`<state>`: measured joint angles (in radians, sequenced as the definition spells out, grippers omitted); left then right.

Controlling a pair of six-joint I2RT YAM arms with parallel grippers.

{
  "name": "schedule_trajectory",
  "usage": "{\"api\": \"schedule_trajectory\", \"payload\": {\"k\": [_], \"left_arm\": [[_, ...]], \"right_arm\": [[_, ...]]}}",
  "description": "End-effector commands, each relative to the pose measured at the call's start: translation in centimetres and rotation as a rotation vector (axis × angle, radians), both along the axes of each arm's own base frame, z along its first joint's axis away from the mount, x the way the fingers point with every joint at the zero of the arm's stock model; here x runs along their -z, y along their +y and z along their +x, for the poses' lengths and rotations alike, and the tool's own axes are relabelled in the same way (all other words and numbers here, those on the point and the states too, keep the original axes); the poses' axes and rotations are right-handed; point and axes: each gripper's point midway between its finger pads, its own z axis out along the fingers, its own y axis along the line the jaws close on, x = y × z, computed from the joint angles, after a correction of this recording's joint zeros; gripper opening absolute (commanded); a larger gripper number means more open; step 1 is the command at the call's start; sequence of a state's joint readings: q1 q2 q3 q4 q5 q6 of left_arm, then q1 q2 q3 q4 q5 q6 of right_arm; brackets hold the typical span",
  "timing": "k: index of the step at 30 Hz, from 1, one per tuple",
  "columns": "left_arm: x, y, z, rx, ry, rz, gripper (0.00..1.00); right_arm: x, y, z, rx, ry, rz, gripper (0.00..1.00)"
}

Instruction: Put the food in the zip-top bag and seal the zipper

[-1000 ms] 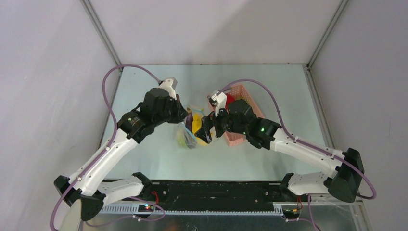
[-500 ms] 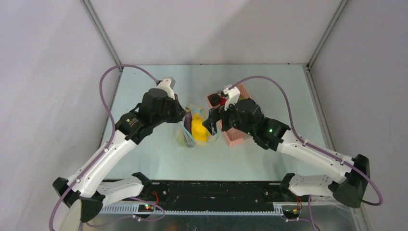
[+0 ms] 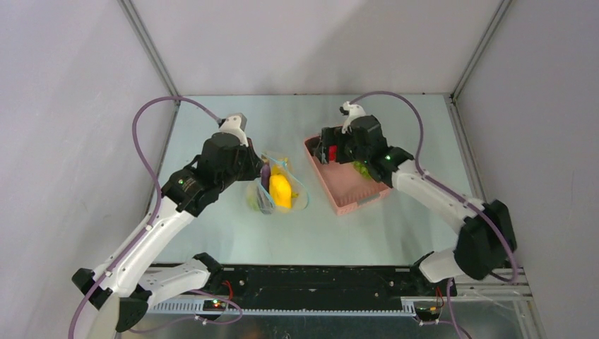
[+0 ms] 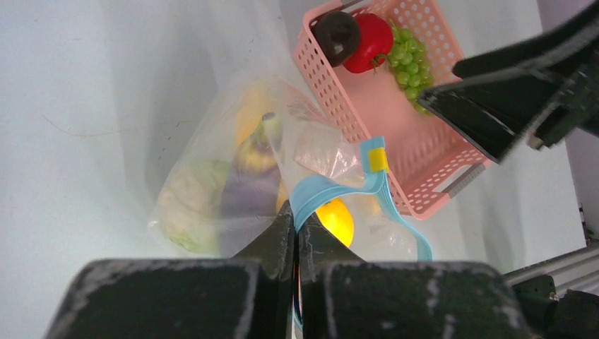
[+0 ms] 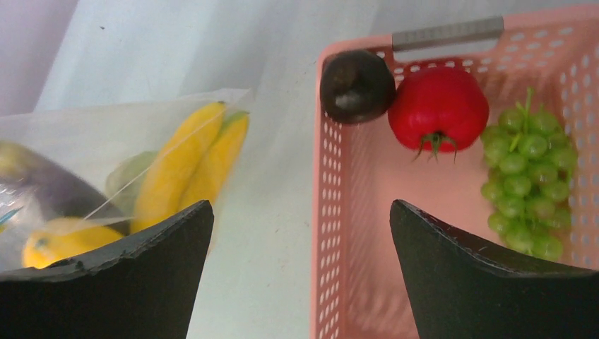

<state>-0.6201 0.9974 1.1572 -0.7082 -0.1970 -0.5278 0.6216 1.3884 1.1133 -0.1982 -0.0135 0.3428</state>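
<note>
The clear zip-top bag (image 3: pixel 282 192) lies left of the basket, its mouth held up. My left gripper (image 4: pixel 297 220) is shut on its light blue zipper strip (image 4: pixel 332 189); it also shows in the top view (image 3: pixel 261 182). Inside the bag are a yellow piece (image 4: pixel 336 220), a pale green cabbage (image 4: pixel 185 205), a dark purple piece (image 4: pixel 247 192) and a banana (image 5: pixel 189 166). My right gripper (image 5: pixel 300 205) is open and empty above the basket's left wall (image 3: pixel 326 152). A red fruit (image 5: pixel 438 106), a dark piece (image 5: pixel 357 86) and green grapes (image 5: pixel 530 180) lie in the basket.
The pink plastic basket (image 3: pixel 347 196) stands right of the bag, with a grey handle (image 5: pixel 446 33) at its far end. Grey walls close the table on three sides. Both arms' purple cables arc over the far table.
My right gripper has left the bag mouth, opened, and swung back and right to above the basket. The yellow piece now lies inside the bag. My left gripper kept its hold, shifting slightly left.
</note>
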Motion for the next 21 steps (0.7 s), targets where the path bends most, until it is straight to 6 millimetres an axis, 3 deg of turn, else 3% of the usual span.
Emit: {"api": "schedule_trajectory", "payload": {"k": [1, 2, 3, 4, 5, 6, 7, 8, 11, 16, 21], "left_arm": [[-1.8, 0.6, 0.7, -0.057, -0.057, -0.032, 0.03], [-1.7, 0.7, 0.7, -0.059, -0.056, -0.029, 0.03], [-1.7, 0.7, 0.7, -0.060, -0.054, -0.026, 0.03], [-1.7, 0.8, 0.8, -0.062, -0.054, -0.023, 0.03], [-1.6, 0.8, 0.8, -0.064, -0.052, -0.020, 0.03], [-1.6, 0.9, 0.8, -0.066, -0.053, -0.017, 0.03], [-1.6, 0.9, 0.8, -0.068, -0.053, -0.017, 0.03], [-1.7, 1.0, 0.9, -0.071, -0.055, -0.014, 0.03], [-1.6, 0.9, 0.8, -0.065, -0.052, -0.012, 0.03], [-1.8, 0.9, 0.7, -0.060, -0.060, -0.020, 0.03], [-1.6, 0.6, 0.8, -0.049, -0.051, -0.018, 0.03]], "right_arm": [[-2.6, 2.8, 3.7, -0.128, -0.124, -0.023, 0.99], [-0.9, 3.2, 4.5, -0.136, -0.097, -0.056, 0.99], [-1.5, 3.3, 5.3, -0.141, -0.115, -0.074, 0.98], [0.1, 3.7, 6.0, -0.143, -0.085, -0.099, 0.98], [-0.4, 3.9, 6.8, -0.145, -0.095, -0.107, 0.98], [1.0, 4.1, 7.5, -0.146, -0.069, -0.127, 0.97], [0.6, 4.3, 8.1, -0.149, -0.071, -0.135, 0.97], [2.4, 4.3, 8.5, -0.145, -0.025, -0.164, 0.96], [3.9, 4.8, 10.2, -0.139, 0.016, -0.186, 0.95], [6.0, 4.4, 11.8, -0.074, 0.087, -0.209, 0.92], [7.4, 4.2, 12.2, -0.049, 0.125, -0.201, 0.89]]}}
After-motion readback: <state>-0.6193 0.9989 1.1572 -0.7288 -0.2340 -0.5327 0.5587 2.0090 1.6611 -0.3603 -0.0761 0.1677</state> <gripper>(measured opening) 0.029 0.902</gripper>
